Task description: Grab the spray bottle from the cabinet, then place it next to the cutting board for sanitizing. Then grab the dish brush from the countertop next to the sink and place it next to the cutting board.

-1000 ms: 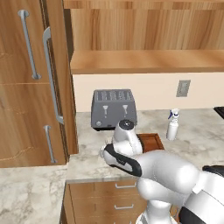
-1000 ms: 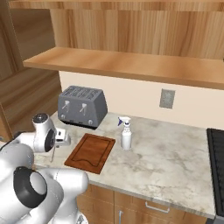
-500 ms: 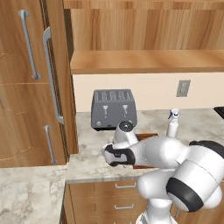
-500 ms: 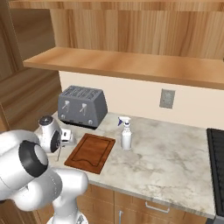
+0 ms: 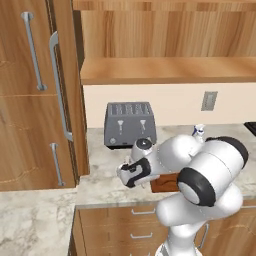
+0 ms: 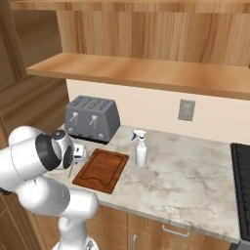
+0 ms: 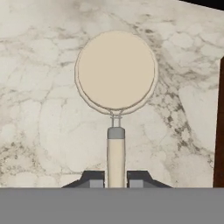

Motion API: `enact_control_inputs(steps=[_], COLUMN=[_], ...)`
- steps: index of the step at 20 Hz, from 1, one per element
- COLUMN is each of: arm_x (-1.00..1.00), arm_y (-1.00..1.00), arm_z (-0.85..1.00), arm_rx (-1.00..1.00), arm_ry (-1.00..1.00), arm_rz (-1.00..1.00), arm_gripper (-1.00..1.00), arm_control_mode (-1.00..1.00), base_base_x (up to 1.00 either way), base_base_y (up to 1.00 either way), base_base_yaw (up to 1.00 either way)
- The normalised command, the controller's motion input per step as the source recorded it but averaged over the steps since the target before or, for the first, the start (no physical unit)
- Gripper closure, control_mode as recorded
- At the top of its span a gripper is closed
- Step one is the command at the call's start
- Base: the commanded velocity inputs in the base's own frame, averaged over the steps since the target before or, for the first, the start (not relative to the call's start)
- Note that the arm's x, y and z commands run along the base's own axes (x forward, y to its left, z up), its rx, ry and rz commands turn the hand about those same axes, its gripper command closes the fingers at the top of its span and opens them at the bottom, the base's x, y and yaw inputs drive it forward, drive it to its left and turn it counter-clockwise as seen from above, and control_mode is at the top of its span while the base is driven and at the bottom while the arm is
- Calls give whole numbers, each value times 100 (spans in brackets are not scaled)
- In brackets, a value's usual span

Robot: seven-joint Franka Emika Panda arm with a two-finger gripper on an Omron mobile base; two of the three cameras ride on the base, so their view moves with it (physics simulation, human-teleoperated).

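Observation:
In the hand view my gripper [image 7: 116, 180] is shut on the thin handle of the pale beige dish brush [image 7: 116, 72], whose round head hangs over the marbled countertop [image 7: 39, 113]. The dark edge of the cutting board [image 7: 220, 131] runs along the right. From the right base view the gripper [image 6: 78, 154] hovers just left of the reddish-brown cutting board [image 6: 101, 169], with the brush [image 6: 71, 168] hanging down from it. The white spray bottle [image 6: 141, 149] stands upright right of the board. In the left base view the gripper [image 5: 128, 175] is in front of the toaster.
A dark grey toaster [image 6: 93, 118] stands against the wall behind the board. A wooden shelf [image 6: 146, 73] overhangs the counter. The tall wooden cupboard [image 5: 37, 100] with grey handles bounds the left. A stove edge [image 6: 241, 185] lies at far right.
The arm has swung over and the gripper with the brush has drifted slightly right, closer to the board's left edge. Spray bottle and board have not moved.

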Motion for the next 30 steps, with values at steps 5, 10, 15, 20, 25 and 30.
enact_control_inputs(steps=[5,10,15,20,25,30], arm_x=[15,-6,-43,-50,-49,-53], arm_y=[0,-1,0,-1,-30,-37], arm_z=[-38,2,58,87,99,100], arm_rx=[0,0,0,0,1,1], arm_ry=[0,-1,-10,-7,-1,3], arm_rz=[0,-3,-1,-1,-1,0], arm_gripper=[-100,-100,-100,-100,-100,-100], arm_control_mode=[-100,-100,-100,-100,-100,-100], base_base_x=[0,0,0,0,0,0], base_base_y=[0,0,0,0,0,0], base_base_yaw=[0,0,0,0,0,0])
